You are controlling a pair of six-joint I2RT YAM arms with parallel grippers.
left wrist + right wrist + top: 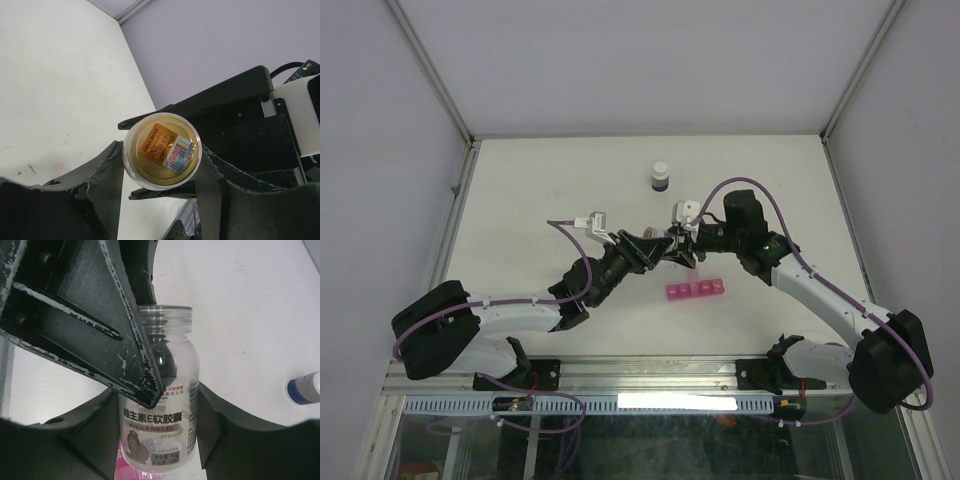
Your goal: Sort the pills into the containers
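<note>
Clear cylindrical vial (162, 150) clamped in left tool (161, 162); right tool (157, 407) gripping it too

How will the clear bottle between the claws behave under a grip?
Probably stiff: the clear bottle looks like hard plastic. Likely slippery, as its wall is smooth and glossy where the left claw pinches it. Its round body would likely roll if laid on the table.

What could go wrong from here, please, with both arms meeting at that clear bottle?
1. The left pincer grips the clear bottle while the right pincer grips it too; a mistimed handover could drop it onto the pink organizer below.
2. The two pincers are crowded tightly around the bottle, so their fingers might collide or knock it askew.
</note>
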